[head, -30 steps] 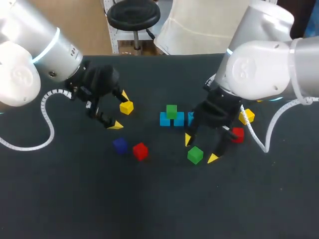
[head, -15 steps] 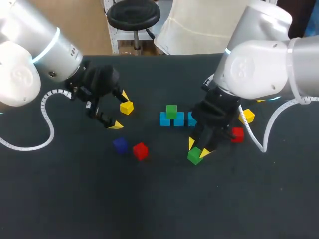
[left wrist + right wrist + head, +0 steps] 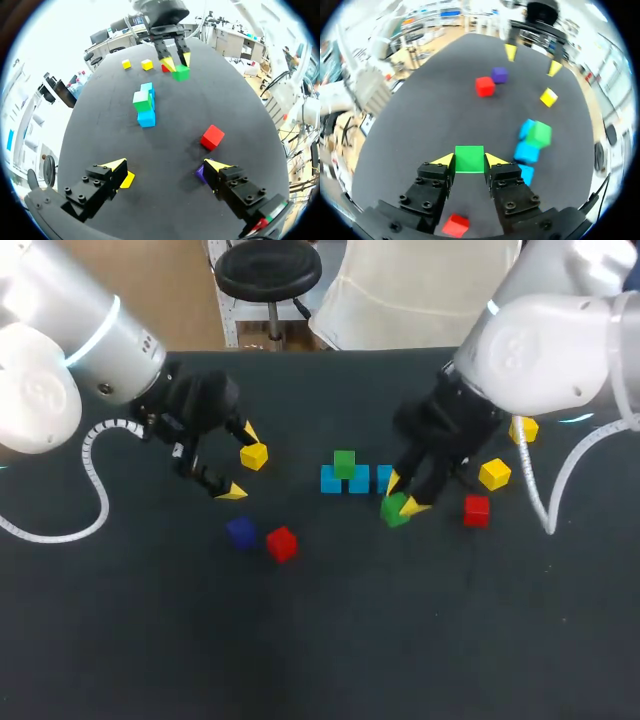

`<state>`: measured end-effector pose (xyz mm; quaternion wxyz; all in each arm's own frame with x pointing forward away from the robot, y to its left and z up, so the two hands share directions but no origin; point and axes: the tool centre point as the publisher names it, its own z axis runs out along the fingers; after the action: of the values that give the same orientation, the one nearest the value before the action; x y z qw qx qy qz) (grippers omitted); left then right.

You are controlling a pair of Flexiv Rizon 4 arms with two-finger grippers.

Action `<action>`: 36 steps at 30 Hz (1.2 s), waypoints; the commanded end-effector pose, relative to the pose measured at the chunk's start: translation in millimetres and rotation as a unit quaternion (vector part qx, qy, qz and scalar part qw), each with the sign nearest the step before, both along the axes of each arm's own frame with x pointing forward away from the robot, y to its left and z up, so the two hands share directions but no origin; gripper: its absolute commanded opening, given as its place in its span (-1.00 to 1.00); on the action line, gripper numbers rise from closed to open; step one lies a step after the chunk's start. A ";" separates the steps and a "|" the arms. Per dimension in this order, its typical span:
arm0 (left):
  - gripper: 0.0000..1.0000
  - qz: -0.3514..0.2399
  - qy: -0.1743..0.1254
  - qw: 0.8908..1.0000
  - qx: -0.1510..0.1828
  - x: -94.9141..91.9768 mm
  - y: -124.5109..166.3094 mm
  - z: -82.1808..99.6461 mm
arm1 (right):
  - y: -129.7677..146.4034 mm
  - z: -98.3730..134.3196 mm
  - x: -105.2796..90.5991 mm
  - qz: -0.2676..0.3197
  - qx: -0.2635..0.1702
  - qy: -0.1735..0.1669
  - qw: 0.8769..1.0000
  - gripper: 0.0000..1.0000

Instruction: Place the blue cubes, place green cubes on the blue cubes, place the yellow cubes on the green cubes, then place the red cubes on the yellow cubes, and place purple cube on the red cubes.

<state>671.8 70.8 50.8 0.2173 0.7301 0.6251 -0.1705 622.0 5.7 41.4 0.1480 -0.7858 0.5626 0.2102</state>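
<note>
While your right gripper (image 3: 401,497) is clamped on a green cube (image 3: 469,159), held just at four o'clock of the blue cubes (image 3: 345,480), a low approach risks knocking off the stacked green cube (image 3: 344,462). Your left gripper (image 3: 240,461) stands wide open, empty.
</note>
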 end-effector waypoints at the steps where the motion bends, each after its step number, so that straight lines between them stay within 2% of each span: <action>1: 1.00 -0.001 -0.001 1.000 -0.001 -0.3 1.1 -0.7 | -3.2 7.0 2.9 -0.096 -0.010 -0.016 0.995 -1.00; 5: 1.00 -0.001 -0.001 1.000 -0.001 -0.3 1.1 -0.7 | -1.8 13.5 17.0 -0.144 -0.008 -0.030 0.989 -1.00; 10: 1.00 -0.001 -0.001 1.000 -0.001 -0.3 1.1 -0.7 | 2.9 21.0 30.5 -0.174 0.004 -0.051 0.983 -1.00; 18: 1.00 -0.001 -0.001 1.000 -0.001 -0.3 1.1 -0.7 | 13.6 21.7 42.9 -0.173 0.004 -0.064 0.983 -1.00; 36: 1.00 -0.001 -0.001 1.000 -0.001 -0.3 1.1 -0.7 | 19.0 9.4 66.5 -0.185 0.004 -0.055 0.981 -1.00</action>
<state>671.8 70.8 50.8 0.2173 0.7301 0.6251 -0.1705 682.8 22.1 53.8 0.2200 -0.6775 0.6888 0.1351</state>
